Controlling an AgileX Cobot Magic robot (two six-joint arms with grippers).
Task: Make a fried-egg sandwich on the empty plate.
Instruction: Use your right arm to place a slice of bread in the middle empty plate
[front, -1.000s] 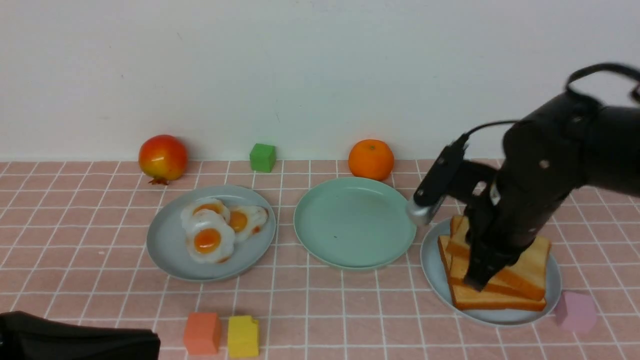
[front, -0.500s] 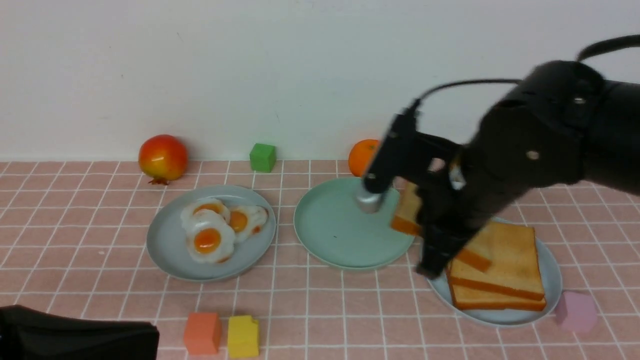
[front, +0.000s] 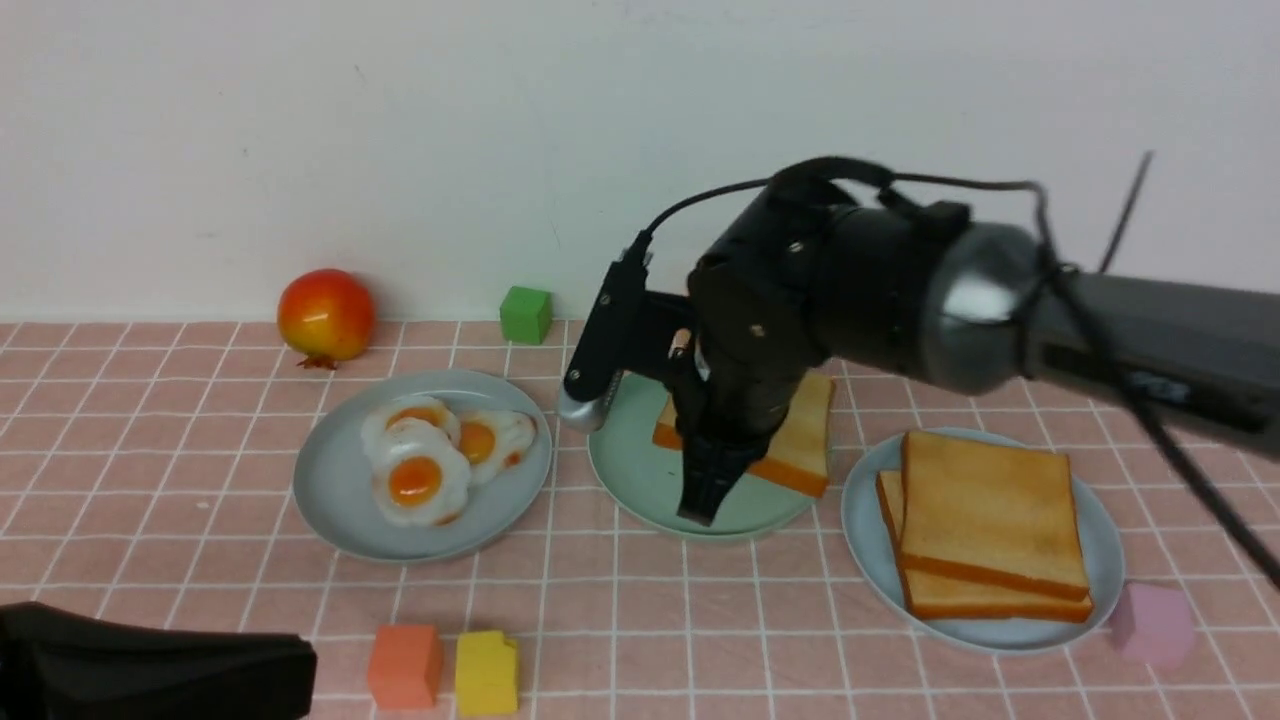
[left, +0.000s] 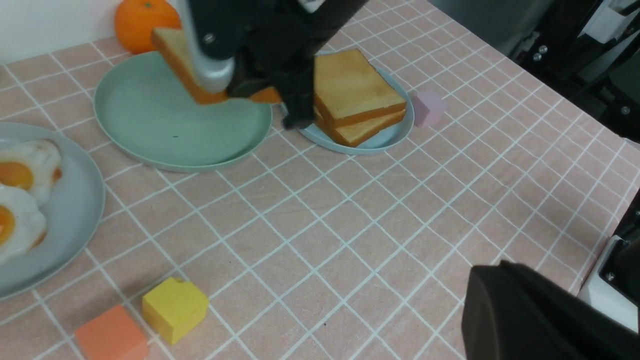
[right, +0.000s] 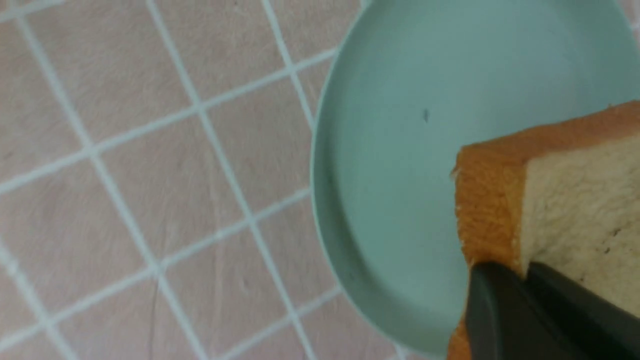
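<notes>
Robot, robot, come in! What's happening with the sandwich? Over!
Right gripper shut on toast slice, tilted over mint-green plate. Left gripper high, shut. Eggs on grey plate. Nothing in the way.

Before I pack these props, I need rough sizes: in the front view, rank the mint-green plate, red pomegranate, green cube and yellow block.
Round mint-green plastic plate
Red-yellow pomegranate
Yellow block and green cube, unranked: the block looks larger but sits nearer the camera.
</notes>
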